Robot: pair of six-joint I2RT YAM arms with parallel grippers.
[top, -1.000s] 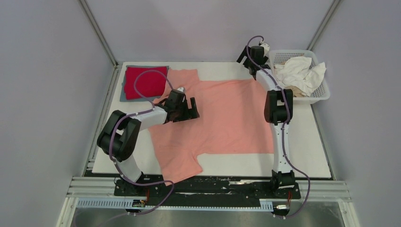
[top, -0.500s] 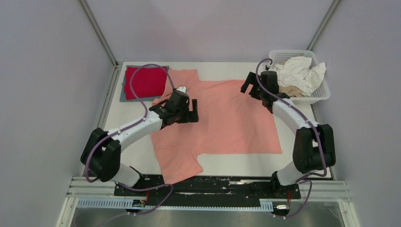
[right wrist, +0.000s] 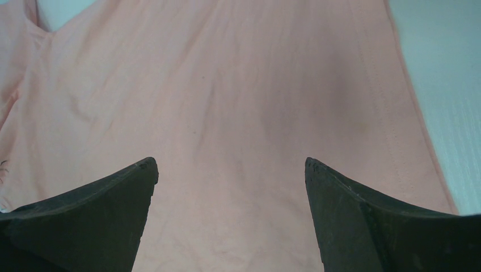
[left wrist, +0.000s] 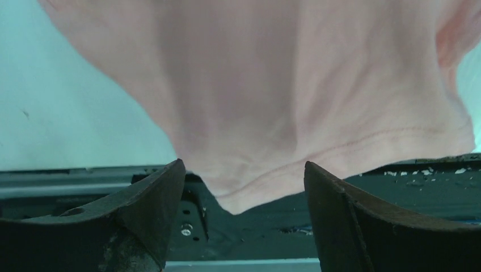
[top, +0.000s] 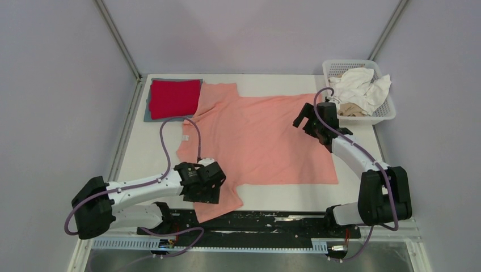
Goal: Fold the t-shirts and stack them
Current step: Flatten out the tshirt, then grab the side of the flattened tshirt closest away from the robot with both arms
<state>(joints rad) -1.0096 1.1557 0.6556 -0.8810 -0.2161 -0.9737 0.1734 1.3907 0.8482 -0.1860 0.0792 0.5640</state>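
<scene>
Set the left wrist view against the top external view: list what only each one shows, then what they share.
Only the left wrist view: stitching along the sleeve hem, and a screw in the dark rail below. Only the top view: the folded red t-shirt, the basket, the right gripper. Both: the salmon-pink t-shirt and the open left gripper at its near sleeve.

spread t-shirt [top: 266,136]: salmon-pink, plain | folded t-shirt [top: 174,97]: red, plain | shirt underneath [top: 148,116]: grey-blue | basket [top: 371,119]: white, criss-cross holes | basket shirts [top: 363,85]: white | low cloth [top: 347,109]: maybe beige, hard to see | table [top: 142,153]: white | cable [top: 163,141]: purple
</scene>
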